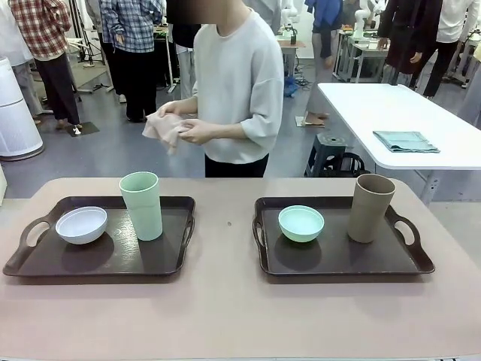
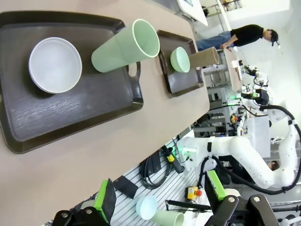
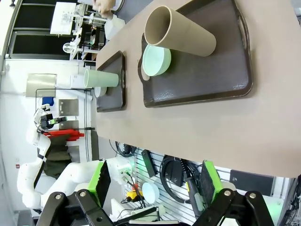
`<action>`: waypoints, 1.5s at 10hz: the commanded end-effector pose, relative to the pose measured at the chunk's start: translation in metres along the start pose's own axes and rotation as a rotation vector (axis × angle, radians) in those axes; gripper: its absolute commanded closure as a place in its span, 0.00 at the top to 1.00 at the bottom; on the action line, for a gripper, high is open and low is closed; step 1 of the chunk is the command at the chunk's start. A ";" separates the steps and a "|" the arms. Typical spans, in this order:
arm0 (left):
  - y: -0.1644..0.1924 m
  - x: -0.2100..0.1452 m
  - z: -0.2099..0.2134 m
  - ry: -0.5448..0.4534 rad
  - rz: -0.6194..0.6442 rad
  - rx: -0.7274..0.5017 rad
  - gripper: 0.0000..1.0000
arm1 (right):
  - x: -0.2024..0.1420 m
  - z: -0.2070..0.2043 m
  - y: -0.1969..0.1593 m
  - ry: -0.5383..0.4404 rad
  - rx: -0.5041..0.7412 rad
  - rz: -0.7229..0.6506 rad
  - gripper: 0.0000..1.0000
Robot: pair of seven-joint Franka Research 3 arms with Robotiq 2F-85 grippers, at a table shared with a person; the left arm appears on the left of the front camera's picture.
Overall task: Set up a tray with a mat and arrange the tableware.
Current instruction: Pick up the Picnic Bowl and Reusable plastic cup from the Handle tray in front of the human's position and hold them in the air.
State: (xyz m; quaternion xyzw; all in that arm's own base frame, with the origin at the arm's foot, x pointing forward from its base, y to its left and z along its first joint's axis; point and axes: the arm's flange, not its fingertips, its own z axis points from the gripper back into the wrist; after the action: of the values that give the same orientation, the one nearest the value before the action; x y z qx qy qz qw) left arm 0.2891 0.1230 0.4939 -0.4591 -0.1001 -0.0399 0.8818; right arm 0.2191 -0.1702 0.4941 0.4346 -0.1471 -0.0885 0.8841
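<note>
From my end, bg is a busy lab hall. Grey floor (image 1: 113, 150), evenly lit, no hard shadows. Far right there's a white table (image 1: 376, 105) w/ a folded teal cloth (image 1: 406, 141) on it, and a dark stool (image 1: 325, 154) just beside its left end. Far left, a white rounded unit (image 1: 13, 113) stands on the floor. Several people (image 1: 131, 30) stand far back. Nearest me is the beige tabletop (image 1: 225, 316).

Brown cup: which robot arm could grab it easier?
Probably the right. The brown cup stands on the right-hand tray, and the open right tool faces that tray as the nearer one. The left tool faces the other tray, farther from the cup.
</note>
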 end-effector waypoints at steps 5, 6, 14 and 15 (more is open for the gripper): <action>0.000 0.000 0.001 -0.010 -0.022 -0.023 1.00 | 0.000 -0.002 0.000 -0.002 0.022 0.013 1.00; 0.000 0.000 0.001 -0.010 -0.022 -0.023 1.00 | 0.000 -0.002 0.000 -0.002 0.022 0.013 1.00; 0.000 0.000 0.001 -0.010 -0.022 -0.023 1.00 | 0.000 -0.002 0.000 -0.002 0.022 0.013 1.00; 0.000 0.000 0.001 -0.010 -0.022 -0.023 1.00 | 0.000 -0.002 0.000 -0.002 0.022 0.013 1.00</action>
State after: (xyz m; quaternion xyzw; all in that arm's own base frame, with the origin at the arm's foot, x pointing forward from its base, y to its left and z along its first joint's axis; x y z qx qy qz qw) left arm 0.2888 0.1227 0.4947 -0.4605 -0.1013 -0.0392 0.8810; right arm 0.2190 -0.1696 0.4943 0.4340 -0.1462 -0.0882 0.8846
